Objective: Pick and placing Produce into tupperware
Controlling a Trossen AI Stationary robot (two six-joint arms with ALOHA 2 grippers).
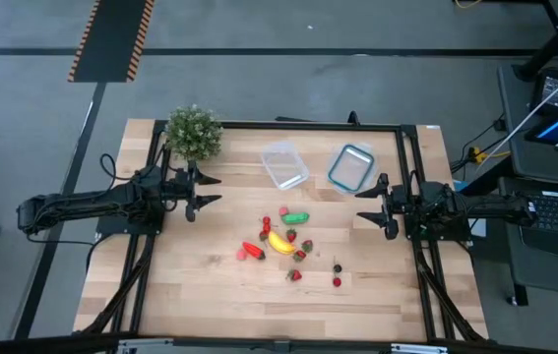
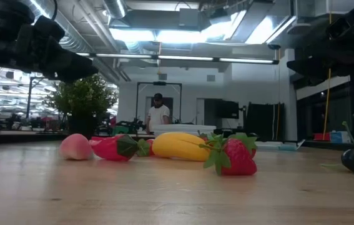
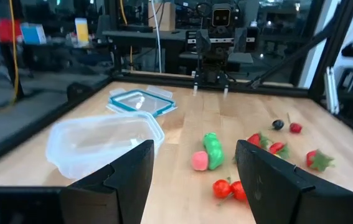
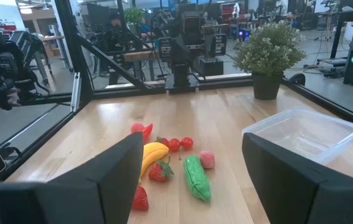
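Observation:
The produce lies in a loose cluster mid-table: a yellow banana (image 1: 280, 242), a green piece (image 1: 297, 217), a red piece (image 1: 253, 250), a pink piece (image 3: 200, 161) and small strawberries (image 1: 295, 275). The clear tupperware (image 1: 284, 164) stands open on the table beyond them. My left gripper (image 1: 208, 190) hovers open at the table's left, left of the produce; its fingers (image 3: 126, 180) frame the tupperware (image 3: 101, 142) and the produce in its wrist view. My right gripper (image 1: 365, 205) hovers open at the table's right, pointing at the produce (image 4: 196, 177).
A blue-rimmed clear piece (image 1: 350, 166) lies right of the tupperware. A bushy potted plant (image 1: 193, 132) stands at the far left corner. Black rails (image 1: 288, 125) border the table. A person (image 2: 158, 115) stands in the room beyond. Bare wood lies toward the near edge.

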